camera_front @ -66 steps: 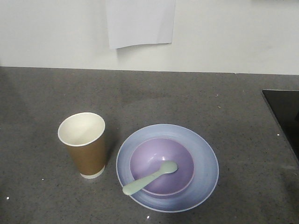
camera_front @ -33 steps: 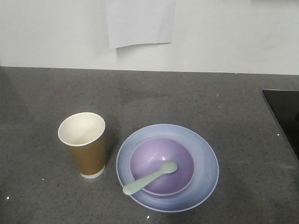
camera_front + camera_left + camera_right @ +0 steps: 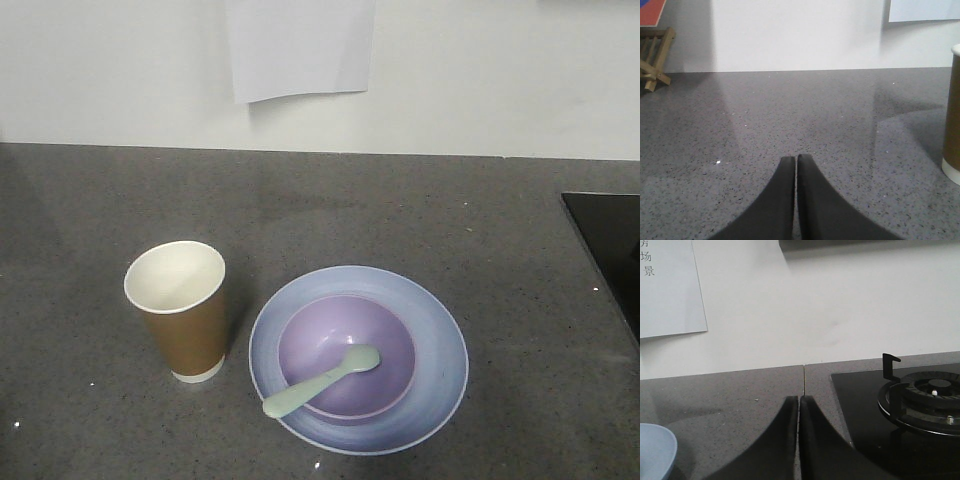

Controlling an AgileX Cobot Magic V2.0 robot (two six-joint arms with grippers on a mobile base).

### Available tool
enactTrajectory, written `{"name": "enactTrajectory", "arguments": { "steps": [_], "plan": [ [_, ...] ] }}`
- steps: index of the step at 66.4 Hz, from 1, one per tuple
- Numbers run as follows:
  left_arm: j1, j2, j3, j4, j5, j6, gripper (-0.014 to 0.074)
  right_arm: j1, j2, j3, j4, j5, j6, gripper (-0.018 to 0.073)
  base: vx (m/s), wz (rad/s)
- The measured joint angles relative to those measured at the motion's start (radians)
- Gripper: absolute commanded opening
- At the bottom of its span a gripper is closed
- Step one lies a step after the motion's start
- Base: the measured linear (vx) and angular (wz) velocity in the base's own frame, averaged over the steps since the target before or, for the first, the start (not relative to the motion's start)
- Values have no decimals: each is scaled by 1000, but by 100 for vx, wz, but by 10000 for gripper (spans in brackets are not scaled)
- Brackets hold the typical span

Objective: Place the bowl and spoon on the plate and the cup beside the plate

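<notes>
A round pale blue plate (image 3: 358,360) with a broad shallow rim lies on the speckled dark grey counter (image 3: 400,210), near the front edge. The smooth lavender bowl (image 3: 346,356) sits on it, slightly left of the plate's middle. The mint-white plastic spoon (image 3: 322,381) lies across the bowl, its oval scoop inside and its short thick handle jutting over the near-left rim above the plate. The tapered brown paper cup (image 3: 181,309), white inside with a rolled white rim and a white band at its base, stands upright just left of the plate, apart from it. A sheet of paper (image 3: 300,48) hangs on the far white wall. The left hand (image 3: 795,160) hovers over bare counter left of the cup, its smooth black fingers pressed together on nothing. The right hand (image 3: 798,400) is likewise closed and holds nothing, with a black hob (image 3: 900,415) and its round burner at its right.
</notes>
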Motion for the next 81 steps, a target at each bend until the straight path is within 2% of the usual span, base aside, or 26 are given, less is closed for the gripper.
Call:
{"name": "enactTrajectory", "arguments": {
  "steps": [81],
  "plan": [
    [0,0,0,0,0,0,-8,0,0,0,0,7,-1,-6,0,0]
  ]
}}
